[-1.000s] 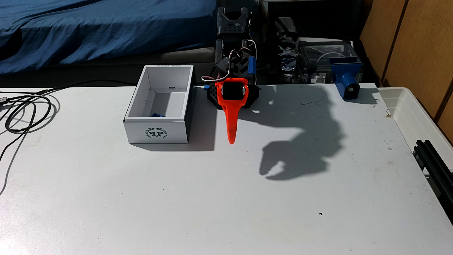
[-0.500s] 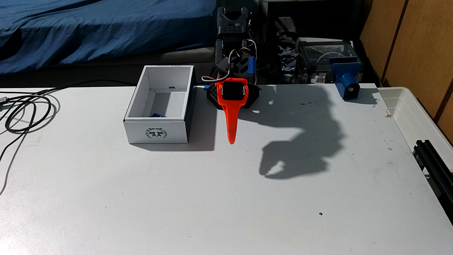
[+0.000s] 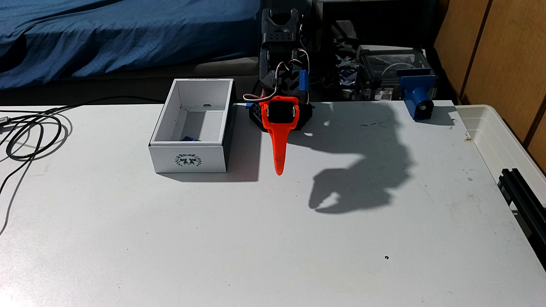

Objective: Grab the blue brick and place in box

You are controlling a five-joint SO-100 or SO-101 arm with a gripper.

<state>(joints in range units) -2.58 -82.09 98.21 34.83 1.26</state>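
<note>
The bare desk (image 3: 206, 236) is spreading across the foreground. Farther back, the box (image 3: 189, 159) is holding the blue brick (image 3: 189, 138) against its near wall. Just right of the box, the orange end effector (image 3: 279, 170) is pointing down, tip slightly lower than half a second ago; its shadow shows the fingers slightly apart.

A small bright-blue plastic brick (image 3: 189, 138) lies inside the open white rectangular cardboard box (image 3: 189, 159), against its emblem-printed near wall, mostly hidden.
</note>
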